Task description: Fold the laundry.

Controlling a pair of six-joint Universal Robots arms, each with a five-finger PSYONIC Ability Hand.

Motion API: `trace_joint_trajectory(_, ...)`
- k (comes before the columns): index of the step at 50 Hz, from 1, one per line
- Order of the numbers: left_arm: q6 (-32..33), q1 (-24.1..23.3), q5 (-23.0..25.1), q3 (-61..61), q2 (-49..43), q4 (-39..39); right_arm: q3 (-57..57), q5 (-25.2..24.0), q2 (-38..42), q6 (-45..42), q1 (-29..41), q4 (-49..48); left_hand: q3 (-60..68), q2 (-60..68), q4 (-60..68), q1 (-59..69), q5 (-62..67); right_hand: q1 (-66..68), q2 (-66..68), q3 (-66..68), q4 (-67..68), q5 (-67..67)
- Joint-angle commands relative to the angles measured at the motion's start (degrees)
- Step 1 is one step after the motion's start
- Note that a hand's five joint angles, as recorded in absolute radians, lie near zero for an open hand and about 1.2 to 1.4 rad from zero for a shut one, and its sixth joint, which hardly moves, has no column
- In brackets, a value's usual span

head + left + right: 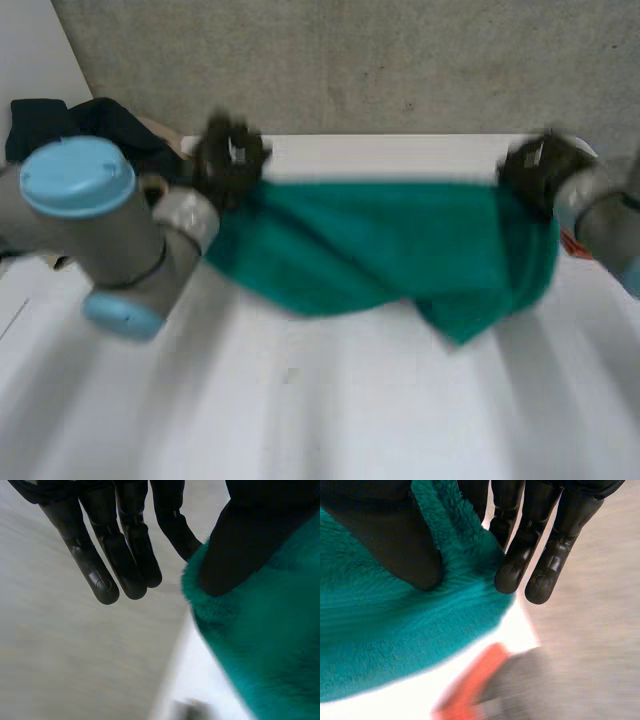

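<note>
Head view, says the listener: where is the laundry?

Describer: A green towel [380, 250] hangs stretched above the far half of the white table [300, 410]; its top edge runs level; its lower edge sags toward the table, lowest toward the table's right side; whether it touches the table I cannot tell. The left hand [230, 160] has the top corner over the table's far left; the right hand [540, 170] has the top corner over its far right.

Listener: And the fingers?

Describer: In the left wrist view the thumb [240, 540] presses on the fluffy corner and one finger goes behind its edge, so the cloth is pinched between them; the other fingers [125, 555] stand straight and free beside the cloth, past the table's edge. The right wrist view mirrors it; thumb on the cloth, one finger behind, the rest straight just past the towel's edge.

Listener: How do the arms sit?

Describer: The left arm [110, 230] bends over the table's left side, its blue-capped joint raised, wrist reaching to the far edge; the right arm [610, 225] comes in over the table's right edge.

Listener: Anything else?

Describer: Dark clothes [70, 120] lie beyond the table's far left corner; an orange thing [470, 690], which I cannot make out, lies at the table's right edge.
</note>
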Motion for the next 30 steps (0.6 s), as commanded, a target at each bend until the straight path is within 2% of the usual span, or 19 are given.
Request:
trace_joint_trajectory(1, 6.97, 1.9, 0.77, 14.05, -0.98, 21.53, -10.25, 7.14, -1.23, 5.67, 2.84, -29.35, 9.85, 9.98, 9.81, 8.7, 10.2, 21.53, 12.72, 12.13, 11.97, 14.0)
trace_joint_trajectory(3, 6.54, 2.95, 2.44, 14.06, -0.62, 26.99, -9.2, 7.06, -2.73, 5.68, 3.11, -34.48, 10.02, 10.15, 9.98, 8.87, 10.38, 21.53, 12.72, 12.13, 11.97, 14.0)
trace_joint_trajectory(6, 5.05, 2.43, 3.23, 11.96, -0.19, 27.1, -6.74, 6.79, -4.22, 5.59, 2.93, -37.58, 10.53, 10.65, 10.49, 9.37, 10.88, 21.53, 12.72, 12.13, 11.97, 14.0)
trace_joint_trajectory(15, -1.46, 2.95, 3.23, -4.56, 2.89, 23.14, 3.1, 2.23, -3.35, 6.99, 3.28, -30.38, 10.19, 10.32, 10.15, 9.04, 10.54, 21.53, 12.72, 12.13, 11.97, 14.0)
trace_joint_trajectory(22, -2.08, 2.25, 3.23, -17.05, 2.1, 23.75, 11.27, 0.73, 2.71, 12.88, 3.72, -27.66, 5.67, 5.79, 5.63, 4.51, 6.02, 21.53, 12.72, 12.13, 11.97, 14.0)
trace_joint_trajectory(25, -2.25, 1.38, 2.8, -19.43, 0.88, 23.58, 13.22, 0.38, 2.8, 12.53, 3.72, -26.07, -10.1, -9.98, -10.14, -11.25, -9.75, 21.53, 12.72, 12.13, 11.97, 14.0)
trace_joint_trajectory(26, -2.87, 0.68, 2.62, -20.13, 0.35, 23.14, 14.0, 0.29, 2.63, 12.45, 4.07, -25.11, -23.48, -23.36, -23.52, -24.64, -23.13, 21.53, 12.72, 12.13, 11.97, 14.0)
trace_joint_trajectory(30, -6.38, -0.47, 2.0, -20.66, -0.27, 22.79, 14.01, 0.38, 1.41, 12.53, 5.12, -22.74, -45.77, -45.65, -45.81, -46.92, -45.42, 21.53, 12.72, 12.13, 11.97, 14.0)
